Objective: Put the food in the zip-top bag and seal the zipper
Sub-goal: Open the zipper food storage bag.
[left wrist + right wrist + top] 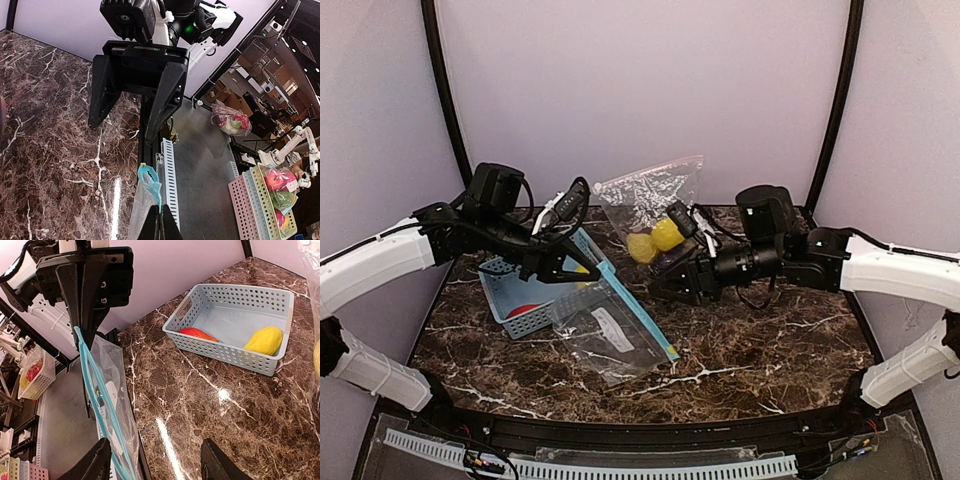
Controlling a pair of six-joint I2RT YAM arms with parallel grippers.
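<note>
No legible writing anywhere (white patch (611,325) on zip-top bag (632,356) blurred)

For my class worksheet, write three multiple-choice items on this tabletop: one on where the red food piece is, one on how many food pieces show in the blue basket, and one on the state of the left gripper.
1. Where does the red piece lie?
A. between the right gripper's fingers
B. inside the light-blue basket
C. on the bare table

2. How many food pieces show in the basket?
A. none
B. two
C. five

3. The left gripper is:
A. shut on the blue zipper strip of the zip-top bag
B. open above the basket
C. shut on a lemon

Key:
1 B: the right wrist view shows it inside the basket, by the near wall.
2 B: only the red piece and a yellow piece show there.
3 A: its fingers pinch the strip, and the bag hangs from them.
</note>
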